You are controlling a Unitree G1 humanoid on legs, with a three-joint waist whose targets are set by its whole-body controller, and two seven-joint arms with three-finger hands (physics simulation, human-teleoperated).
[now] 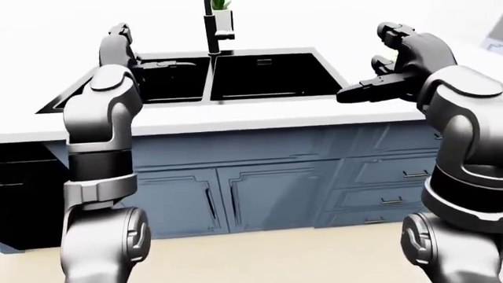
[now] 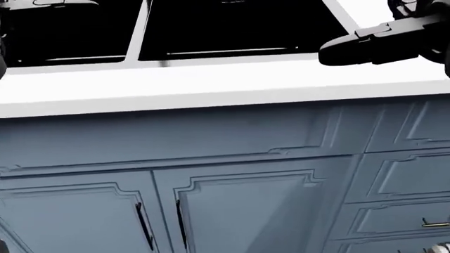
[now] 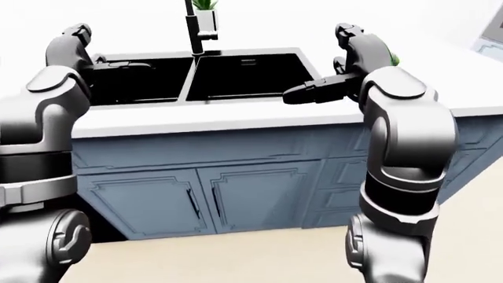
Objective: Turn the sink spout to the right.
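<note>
Black two-basin sink [image 1: 236, 76] set in a white counter [image 1: 236, 115] above blue cabinets [image 1: 259, 177]; the dark spout [image 1: 210, 26] stands upright at 12 o'clock in the L-eye view, on the divider btwn basins, w/ a green plant [image 1: 221, 4] just behind. Right hand [image 1: 370, 91] hovers at 3 o'clock over the counter beside the right basin, fingers straight & released, grasping nothing. Left hand [image 1: 161, 63] reaches over the left basin at 10 o'clock, fingers extended, not touching the spout.
</note>
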